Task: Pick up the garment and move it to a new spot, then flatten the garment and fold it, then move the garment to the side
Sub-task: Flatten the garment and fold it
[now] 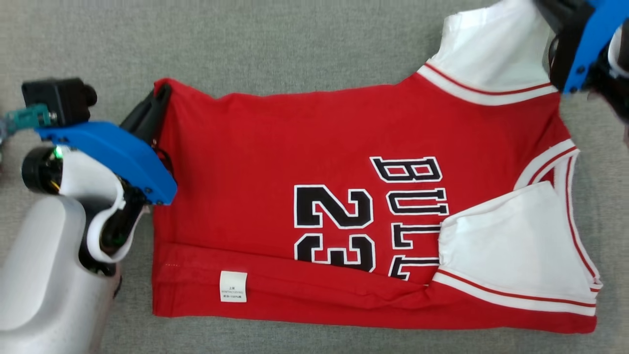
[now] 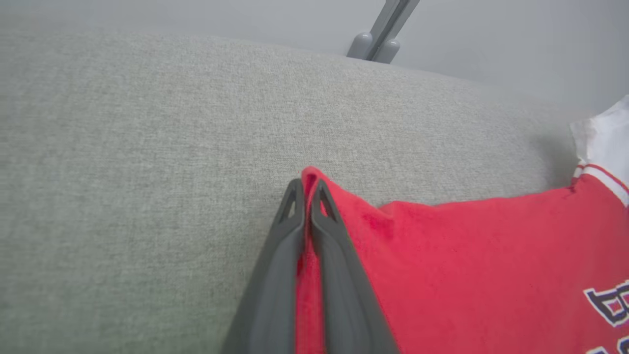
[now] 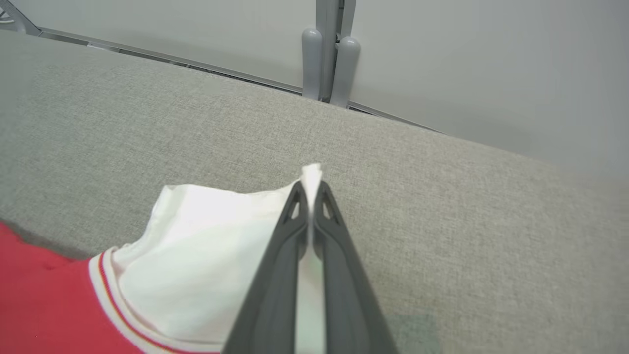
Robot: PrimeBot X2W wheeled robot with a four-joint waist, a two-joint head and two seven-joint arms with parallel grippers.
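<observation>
**Step in hand (judged):** folding the far long edge of the garment (image 1: 275, 162) toward the robot.

**Procedure.** The left hand (image 2: 307, 191) and the right hand (image 3: 309, 194) needed to lift together, at equal height and pace. The edge between them was best kept taut, so that the red panel neither sagged nor pulled the near fold open. The edge was best carried only as far as the near fold line, to give a straight, even band. Release was best delayed until the cloth lay flat.

**Position.** The garment lay spread lengthwise on the grey tabletop (image 1: 295, 44), hem to the left and collar to the right. Its near edge was already turned over, with the care label (image 1: 233, 286) showing.
- The left hand was pinched tight on the far hem corner, with red cloth between its fingers.
- The right hand was pinched tight on the tip of the far white sleeve (image 3: 211, 255).
</observation>
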